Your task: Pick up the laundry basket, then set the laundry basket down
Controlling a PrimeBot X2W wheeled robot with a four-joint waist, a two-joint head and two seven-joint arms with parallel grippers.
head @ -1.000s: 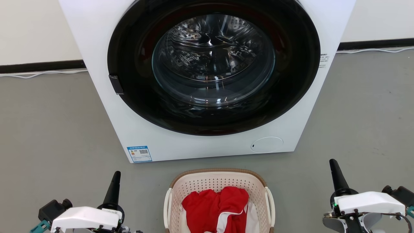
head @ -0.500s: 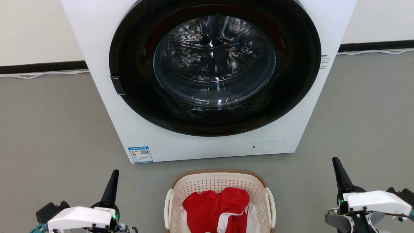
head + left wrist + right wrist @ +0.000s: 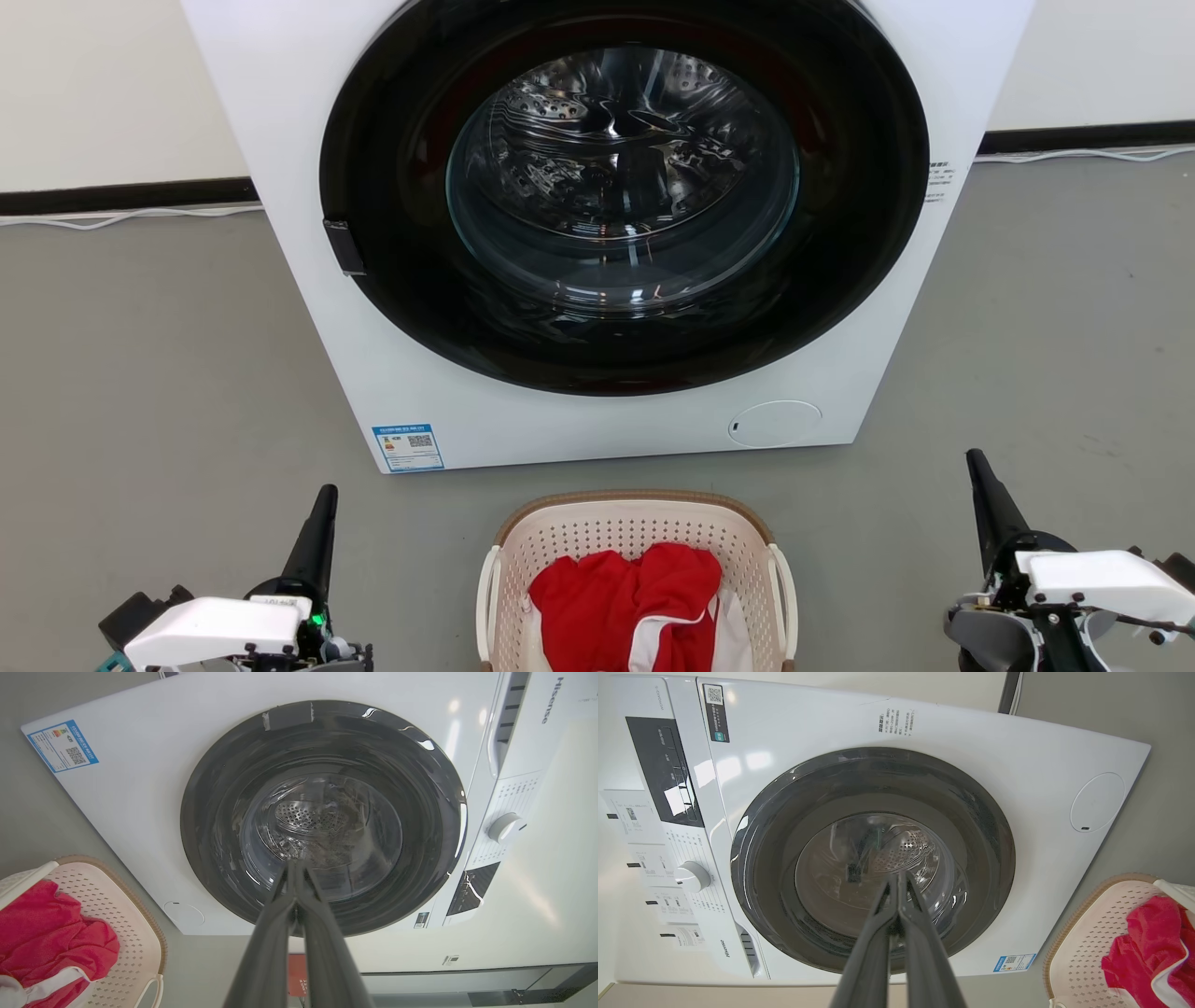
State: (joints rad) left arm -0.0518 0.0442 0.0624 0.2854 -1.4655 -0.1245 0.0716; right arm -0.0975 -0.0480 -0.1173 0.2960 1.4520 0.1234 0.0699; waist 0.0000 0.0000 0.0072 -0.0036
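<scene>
Head view: the cream perforated plastic laundry basket (image 3: 635, 497) with its brown woven-look rim sits on the grey floor (image 3: 140, 373) just before the white front-loading washer (image 3: 280, 140), with a crumpled red cloth (image 3: 625, 588) inside it. The left gripper (image 3: 324, 504) and right gripper (image 3: 980, 471) flank the basket, well apart from its white handles. Each has both dark fingers pressed together, gripping nothing.

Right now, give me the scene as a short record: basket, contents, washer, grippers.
basket: on floor, in front of washer, untouched
contents: red cloth with white trim
washer: door shut
left gripper: shut, left of basket, apart from it
right gripper: shut, right of basket, apart from it
</scene>
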